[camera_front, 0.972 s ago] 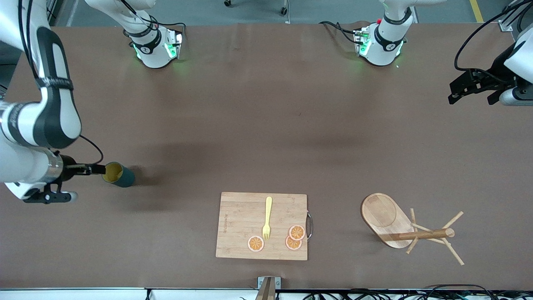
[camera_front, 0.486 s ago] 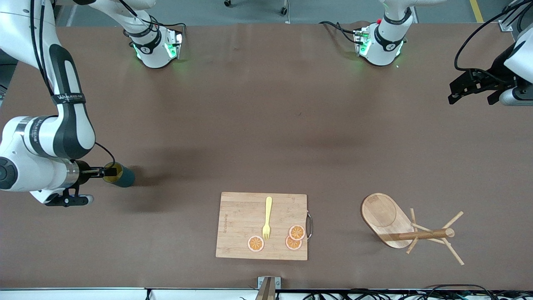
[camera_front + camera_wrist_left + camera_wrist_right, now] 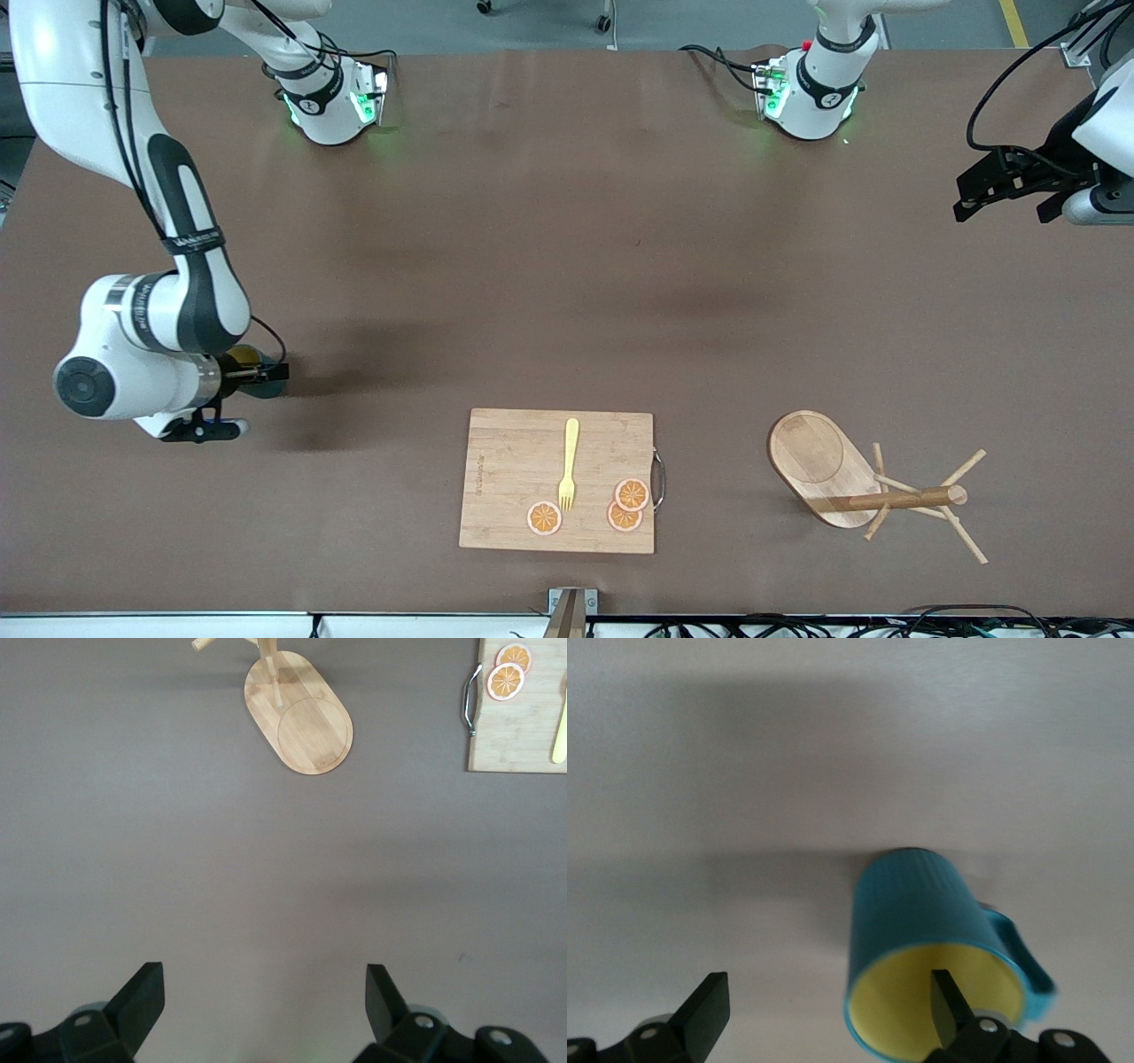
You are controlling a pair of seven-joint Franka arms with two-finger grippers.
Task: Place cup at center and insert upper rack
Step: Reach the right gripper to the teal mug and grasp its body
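Right tool (image 3: 266,372), spread wide and empty, straddles the ribbed cup's (image 3: 926,930) yellow-lined rim.

The cup (image 3: 921,930) looks ribbed and matt; the upper rack (image 3: 833,470) and cutting board (image 3: 514,478) show pale, smooth wood grain.

The brown table (image 3: 567,266) carries the cup (image 3: 266,377), a cutting board (image 3: 514,478) and the upper rack (image 3: 833,470) (standing upright).
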